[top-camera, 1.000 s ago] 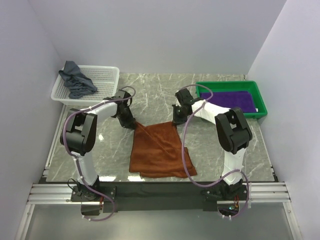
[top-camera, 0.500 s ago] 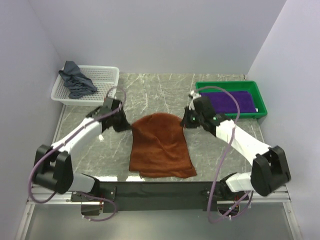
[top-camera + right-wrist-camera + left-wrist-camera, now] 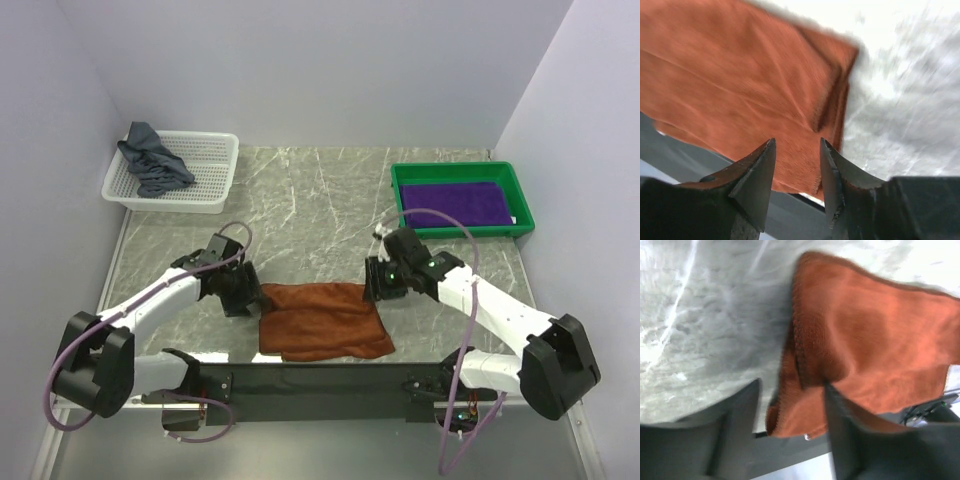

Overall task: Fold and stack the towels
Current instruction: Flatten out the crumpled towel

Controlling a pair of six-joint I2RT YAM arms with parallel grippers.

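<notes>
Though blurred up close, both jaws seemingly parted, empty, at far corners of the folded rust-brown towel (image 3: pixel 322 318).

The tabletop (image 3: pixel 320 200) is a grey slab veined with white like marble, bounded by pale walls on the left, far and right sides. Three things lie directly on it. A rust-brown towel (image 3: pixel 320 320) is spread flat and doubled over into a wide band at the middle of the near side. Its layered near edge comes right up to the tabletop's front edge, and its far edge runs roughly straight across. A white mesh basket (image 3: pixel 205 160) sits in the far left corner. A green tray (image 3: pixel 450 169) sits at the far right, well apart from the towel. Bare stone shows between all three.
</notes>
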